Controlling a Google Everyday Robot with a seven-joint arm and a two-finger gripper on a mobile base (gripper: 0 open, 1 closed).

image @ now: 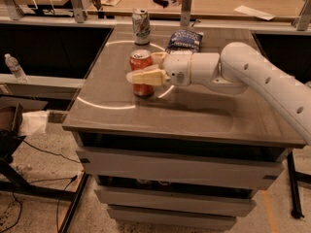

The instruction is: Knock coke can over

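The red coke can (140, 62) stands upright on the dark table top (194, 115), left of the middle. My gripper (142, 67) reaches in from the right at can height on the white arm (252, 76). It is open. The near finger (146, 76) lies across the can's front and hides its middle. The far finger (157, 58) is behind the can's right side. I cannot tell whether either finger touches the can.
A pale silver-green can (141, 26) stands at the back of the table. A dark blue chip bag (184, 40) lies to its right, just behind my wrist. A water bottle (14, 67) stands on a low shelf at the left. Cluttered desks run along the back.
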